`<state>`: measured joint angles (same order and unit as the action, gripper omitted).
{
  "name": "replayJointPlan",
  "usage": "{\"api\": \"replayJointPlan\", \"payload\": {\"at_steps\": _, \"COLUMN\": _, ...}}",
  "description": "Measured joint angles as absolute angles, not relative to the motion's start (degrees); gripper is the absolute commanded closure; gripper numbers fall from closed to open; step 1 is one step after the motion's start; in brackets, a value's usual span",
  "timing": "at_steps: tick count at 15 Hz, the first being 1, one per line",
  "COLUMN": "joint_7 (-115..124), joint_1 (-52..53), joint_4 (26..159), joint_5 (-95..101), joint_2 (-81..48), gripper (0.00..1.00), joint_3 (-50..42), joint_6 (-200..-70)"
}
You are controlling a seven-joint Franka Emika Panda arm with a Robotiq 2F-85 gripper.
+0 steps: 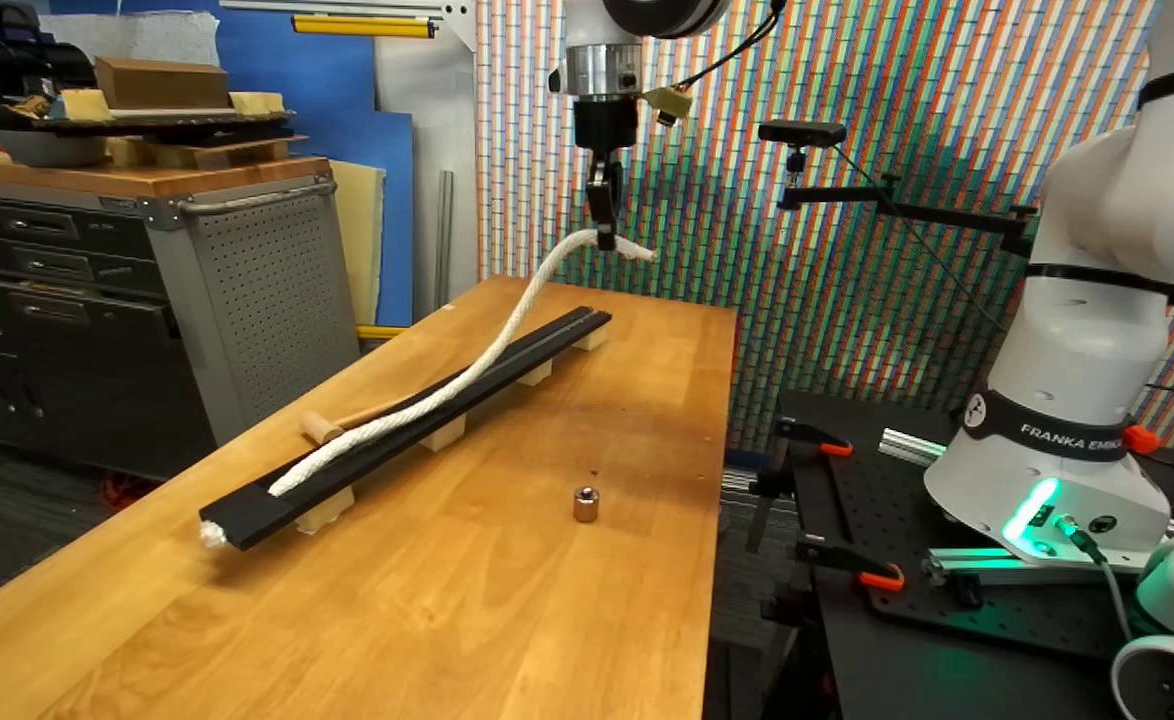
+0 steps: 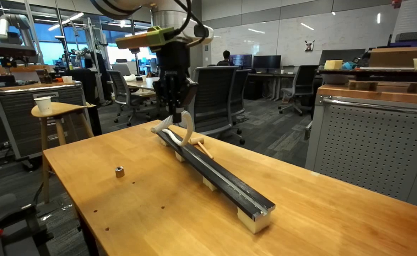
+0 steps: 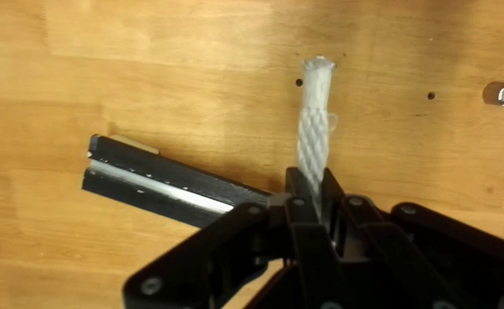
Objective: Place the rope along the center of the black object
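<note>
your rope (image 3: 313, 135) is off-white with a diamond-patterned braid; the bar (image 2: 226, 179) is black with a silvery line down its middle. your fingers (image 1: 604, 205) are black, the surface (image 1: 507, 610) grained honey-brown, the blocks (image 2: 253, 221) pale cream, the backdrop (image 1: 887, 70) striped orange, white and green.

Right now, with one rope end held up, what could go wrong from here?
In the wrist view, the end effector pinches the rope near one end, which points crosswise to the bar, so it may land crooked. The rope curves down to the bar, so lowering could leave slack off-center. The bar sits on blocks, so a hard tug might shift it.
</note>
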<state>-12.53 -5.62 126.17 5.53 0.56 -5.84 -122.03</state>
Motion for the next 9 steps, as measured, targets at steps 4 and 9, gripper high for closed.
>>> {"api": "replayJointPlan", "payload": {"at_steps": 4, "joint_7": -14.14, "joint_1": -6.82, "joint_4": 125.23, "joint_5": 8.95, "joint_2": -0.13, "gripper": 0.97, "joint_3": -6.85, "joint_6": -123.44}}
{"api": "replayJointPlan", "payload": {"at_steps": 9, "joint_7": -24.88, "joint_1": -7.48, "joint_4": 123.18, "joint_5": 7.85, "joint_2": -2.45, "gripper": 0.97, "joint_3": -7.14, "joint_6": -118.92}}
